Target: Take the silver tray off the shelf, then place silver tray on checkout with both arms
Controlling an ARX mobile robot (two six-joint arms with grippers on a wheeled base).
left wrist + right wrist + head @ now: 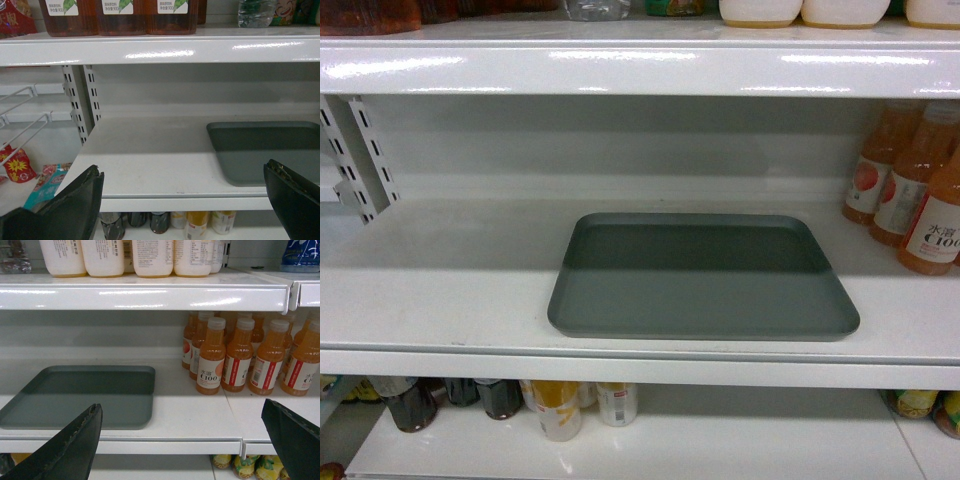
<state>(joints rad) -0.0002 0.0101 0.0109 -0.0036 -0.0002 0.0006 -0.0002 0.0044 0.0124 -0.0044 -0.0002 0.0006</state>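
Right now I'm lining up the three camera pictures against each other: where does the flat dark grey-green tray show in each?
Head: the flat dark grey-green tray lies centre, on the glossy white shelf board.
Left wrist: at the right edge, partly cut off.
Right wrist: lower left.
Shared landmark: the shelf board's rounded front lip below the tray; the orange juice bottles show only in the head and right wrist views.

The tray (703, 290) looks matt, smooth grey-green; the shelf (640, 70) glossy white painted metal; orange bottles (212, 362) clear plastic.

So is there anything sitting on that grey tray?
No, the grey tray lies bare on the shelf, with the orange bottles standing apart beside it.
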